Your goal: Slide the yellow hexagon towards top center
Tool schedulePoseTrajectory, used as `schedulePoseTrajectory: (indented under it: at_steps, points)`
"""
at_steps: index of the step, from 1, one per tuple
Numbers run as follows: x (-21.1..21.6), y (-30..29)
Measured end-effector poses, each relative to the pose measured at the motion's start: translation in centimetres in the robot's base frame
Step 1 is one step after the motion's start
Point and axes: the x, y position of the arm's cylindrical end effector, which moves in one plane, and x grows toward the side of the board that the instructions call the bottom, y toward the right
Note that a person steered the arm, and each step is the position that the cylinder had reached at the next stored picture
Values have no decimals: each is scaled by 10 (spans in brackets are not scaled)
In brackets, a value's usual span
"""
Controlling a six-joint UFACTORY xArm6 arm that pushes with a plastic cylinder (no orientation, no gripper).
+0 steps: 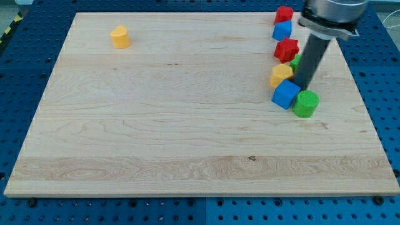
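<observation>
1. Rod's lower end, my tip, is resting among clustered blocks, gripping nothing, touching a blue cube and green cylinder.
2. Yellow hexagon is sitting just to the tip's left, near the blue cube.

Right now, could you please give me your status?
My tip amid right cluster, beside blue cube. Yellow hexagon in same cluster, next to tip. Path to top center unobstructed.
</observation>
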Motion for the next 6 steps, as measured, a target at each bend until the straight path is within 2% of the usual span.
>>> schedulePoseTrajectory:
  at_steps: [1, 3, 4, 6]
  points:
    - [-1, -34]
    - [-20, -14]
    - [-38, -21]
    - [-43, -29]
